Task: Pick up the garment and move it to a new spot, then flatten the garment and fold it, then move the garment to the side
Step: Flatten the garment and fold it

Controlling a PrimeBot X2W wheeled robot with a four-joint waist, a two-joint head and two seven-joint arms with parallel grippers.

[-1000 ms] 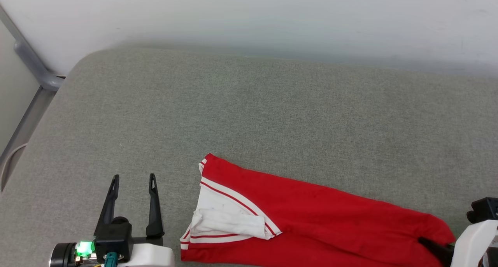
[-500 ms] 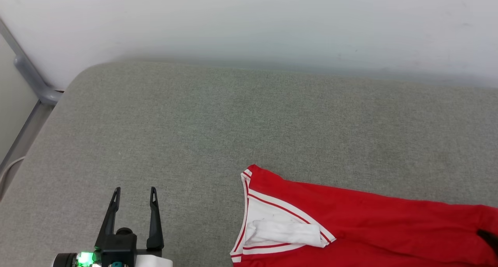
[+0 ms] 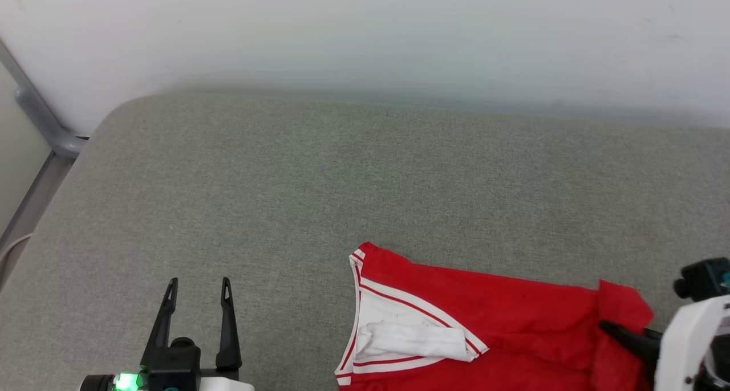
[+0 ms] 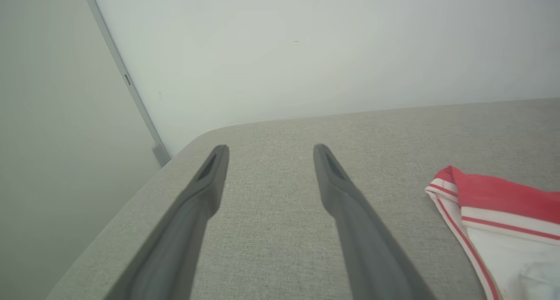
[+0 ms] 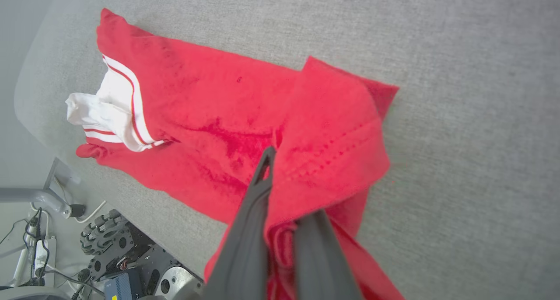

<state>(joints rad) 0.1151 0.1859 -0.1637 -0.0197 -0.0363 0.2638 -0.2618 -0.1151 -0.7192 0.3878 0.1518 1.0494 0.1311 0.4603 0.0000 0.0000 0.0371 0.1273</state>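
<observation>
The garment (image 3: 513,317) lies on the grey padded surface at the lower middle and right of the head view, red side up, lettering hidden. A white sleeve (image 3: 410,337) with red-white striped trim lies on its left part. My right gripper (image 3: 613,329) is shut on the garment's right end, which is lifted and doubled over toward the left. In the right wrist view the gripper (image 5: 284,177) pinches the red cloth (image 5: 332,129), and one finger is partly covered by it. My left gripper (image 3: 197,288) stands open and apart, left of the garment; its wrist view shows the gripper (image 4: 270,149) over bare surface, the striped trim (image 4: 455,204) to the right.
The grey padded surface (image 3: 342,180) runs back to a white wall (image 3: 365,32). A grey metal frame (image 3: 40,123) stands past its rounded left corner. The right wrist view shows the surface's near edge, with the robot's wheeled base (image 5: 127,256) and cables on the floor below.
The head camera shifted, so the picture moved. Since half a second ago my right gripper has carried the garment's right end leftward and doubled it over. The left gripper stays open in place.
</observation>
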